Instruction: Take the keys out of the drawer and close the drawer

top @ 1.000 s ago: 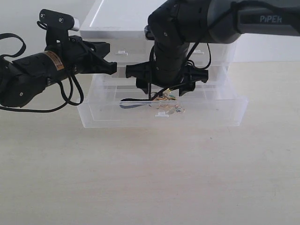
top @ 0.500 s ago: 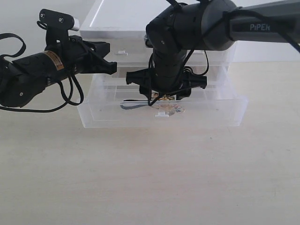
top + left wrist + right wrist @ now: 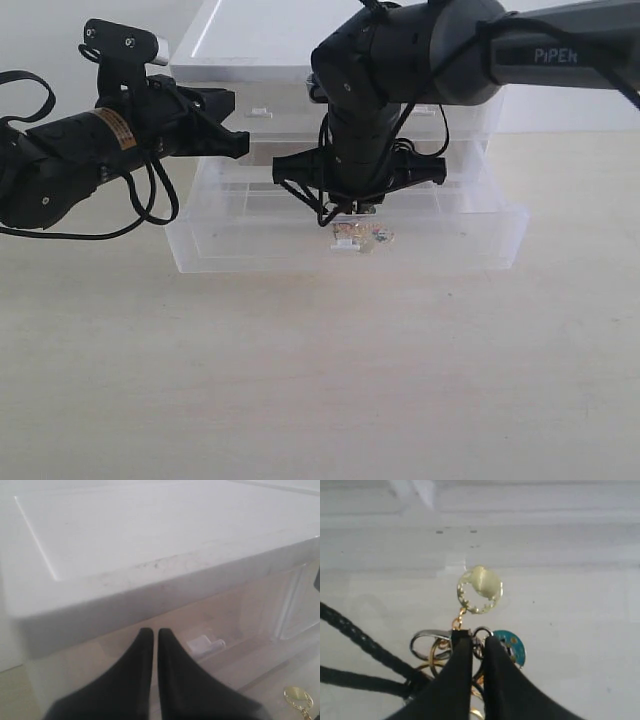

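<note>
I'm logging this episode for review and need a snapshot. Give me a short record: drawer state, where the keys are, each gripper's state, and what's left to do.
drawer: pulled open from the white unit
keys: above the open drawer's floor, rings pinched by the right gripper; contact with the floor unclear
right gripper: shut on the keys
left gripper: shut, empty, close to the white unit
left to do: keys not yet out, drawer not yet closed
</note>
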Motion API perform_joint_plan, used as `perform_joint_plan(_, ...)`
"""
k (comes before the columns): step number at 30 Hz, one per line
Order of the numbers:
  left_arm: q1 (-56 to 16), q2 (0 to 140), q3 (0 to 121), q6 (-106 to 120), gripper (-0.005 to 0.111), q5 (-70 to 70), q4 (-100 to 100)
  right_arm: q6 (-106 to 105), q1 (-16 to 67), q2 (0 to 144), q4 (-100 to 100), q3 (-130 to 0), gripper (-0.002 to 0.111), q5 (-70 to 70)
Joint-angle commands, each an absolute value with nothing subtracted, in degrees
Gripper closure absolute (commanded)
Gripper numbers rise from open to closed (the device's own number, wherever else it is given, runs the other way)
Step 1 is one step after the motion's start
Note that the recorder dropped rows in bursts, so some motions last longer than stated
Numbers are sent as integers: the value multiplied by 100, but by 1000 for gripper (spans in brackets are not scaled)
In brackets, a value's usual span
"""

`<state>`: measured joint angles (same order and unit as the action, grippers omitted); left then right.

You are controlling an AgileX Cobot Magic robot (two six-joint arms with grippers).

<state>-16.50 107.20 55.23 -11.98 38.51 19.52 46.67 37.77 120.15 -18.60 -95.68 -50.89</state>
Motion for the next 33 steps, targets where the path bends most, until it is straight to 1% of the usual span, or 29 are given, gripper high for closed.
perform_joint_plan(1, -1656, 10729, 5567, -1200, 103, 3986, 1819, 4464, 3775, 11888, -1870, -9563, 108, -5156)
perform_joint_plan(14, -1656, 10729, 5567, -1200, 103, 3986, 1819, 4076, 3776, 11257, -2092, -9563, 108, -5079)
perform_joint_plan(18, -1656, 10729, 5567, -1200, 103, 3986, 1819, 2864, 3776, 11267, -1287, -9563, 108, -5167)
perform_joint_plan(20, -1656, 10729, 5567, -1200, 103, 3996, 1819, 2232, 3776, 11267, -933, -9563, 106, -5167)
perform_joint_plan(21, -1656, 10729, 5567, -1200, 103, 3996, 1819, 2050, 3776, 11267, -795, -9563, 102, -5167)
perform_joint_plan(23, -1656, 10729, 5567, -1200, 103, 4028, 1819, 1898, 3776, 11267, -739, -9563, 89, -5183)
perform_joint_plan(24, -1656, 10729, 5567, -1200, 103, 4028, 1819, 1844, 3776, 11267, -739, -9563, 78, -5185)
perform_joint_plan(26, -1656, 10729, 5567, -1200, 103, 4028, 1819, 1832, 3776, 11267, -739, -9563, 60, -5206)
perform_joint_plan(27, -1656, 10729, 5567, -1200, 103, 4028, 1819, 1832, 3776, 11267, -752, -9563, 51, -5223)
perform_joint_plan(28, -1656, 10729, 5567, -1200, 103, 4028, 1819, 1832, 3776, 11267, -766, -9563, 46, -5228)
perform_joint_plan(29, -1656, 10729, 5567, -1200, 103, 4028, 1819, 1832, 3776, 11267, -766, -9563, 43, -5247)
perform_joint_plan(33, -1656, 10729, 5567, -1200, 103, 4028, 1819, 1811, 3776, 11267, -778, -9563, 44, -5256)
